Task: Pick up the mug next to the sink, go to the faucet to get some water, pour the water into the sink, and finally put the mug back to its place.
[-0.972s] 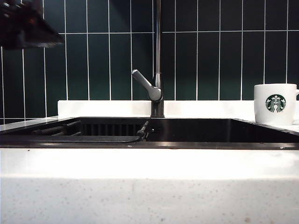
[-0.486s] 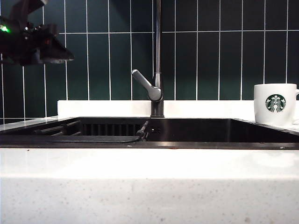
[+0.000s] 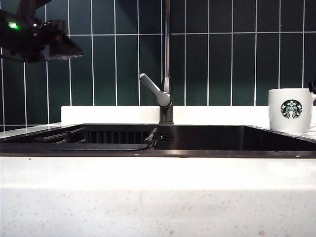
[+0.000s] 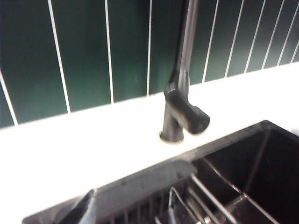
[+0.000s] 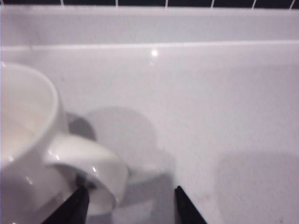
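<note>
Right wrist view shows the right gripper (image 5: pixel 128 205) with fingers (image 5: pixel 77 205) spread, the mug (image 5: pixel 28 140) handle just beside one fingertip, apparently not yet gripped, on the white desk (image 5: pixel 210 102). Exterior view has the left gripper (image 3: pixel 59 44), seemingly open, newly advanced above the sink (image 3: pixel 197 138), well short of the faucet (image 3: pixel 167 74); grasping comes next.

The white mug (image 3: pixel 291 110) with a round green logo stands upright on the pale counter just right of the sink (image 3: pixel 207 138), a wide black recessed basin. The slim dark faucet (image 3: pixel 167 64) rises behind the sink's middle, its grey lever angled up to the left
</note>
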Controlling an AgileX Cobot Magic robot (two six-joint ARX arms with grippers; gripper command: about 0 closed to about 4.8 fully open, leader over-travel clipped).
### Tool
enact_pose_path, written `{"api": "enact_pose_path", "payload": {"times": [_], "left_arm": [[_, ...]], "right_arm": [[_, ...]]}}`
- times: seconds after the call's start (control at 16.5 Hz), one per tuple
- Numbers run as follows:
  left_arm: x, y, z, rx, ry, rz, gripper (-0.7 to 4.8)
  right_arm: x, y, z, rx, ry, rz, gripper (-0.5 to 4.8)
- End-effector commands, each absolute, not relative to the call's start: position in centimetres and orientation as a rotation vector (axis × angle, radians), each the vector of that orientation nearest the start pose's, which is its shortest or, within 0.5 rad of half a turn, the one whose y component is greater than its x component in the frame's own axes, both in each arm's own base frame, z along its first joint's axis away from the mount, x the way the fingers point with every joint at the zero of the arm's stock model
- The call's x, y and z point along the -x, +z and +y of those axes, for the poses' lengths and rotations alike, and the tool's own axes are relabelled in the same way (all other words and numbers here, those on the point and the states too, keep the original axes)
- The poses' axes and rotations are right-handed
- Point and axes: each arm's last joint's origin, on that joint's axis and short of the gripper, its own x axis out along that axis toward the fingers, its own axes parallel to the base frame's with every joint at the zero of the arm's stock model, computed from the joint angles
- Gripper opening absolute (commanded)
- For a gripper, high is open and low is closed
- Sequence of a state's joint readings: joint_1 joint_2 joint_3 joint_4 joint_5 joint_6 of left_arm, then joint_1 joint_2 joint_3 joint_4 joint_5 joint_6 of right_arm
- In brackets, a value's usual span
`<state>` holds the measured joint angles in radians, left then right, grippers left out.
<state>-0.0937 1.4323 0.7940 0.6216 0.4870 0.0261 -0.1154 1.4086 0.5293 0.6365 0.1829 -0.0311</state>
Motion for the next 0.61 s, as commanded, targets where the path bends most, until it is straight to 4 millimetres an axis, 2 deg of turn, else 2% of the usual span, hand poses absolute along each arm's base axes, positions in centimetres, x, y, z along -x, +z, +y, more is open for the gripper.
{"api": "enact_pose_path", "payload": {"times": [0.06, 0.24, 0.61], "left_arm": [[-32.1, 27.1, -4.5, -0.012, -0.604, 0.017, 1.92], [-33.3, 27.1, -5.2, -0.004, -0.631, 0.026, 1.92], [-33.9, 25.7, -5.5, 0.005, -0.636, 0.078, 1.92]], "right_arm": [[-27.6, 19.0, -3.7, 0.037, -0.266, 0.221, 2.48], [-28.0, 18.5, -3.7, 0.039, -0.267, 0.208, 2.48], [-29.2, 18.1, -4.2, 0.085, -0.275, 0.193, 2.48]]}}
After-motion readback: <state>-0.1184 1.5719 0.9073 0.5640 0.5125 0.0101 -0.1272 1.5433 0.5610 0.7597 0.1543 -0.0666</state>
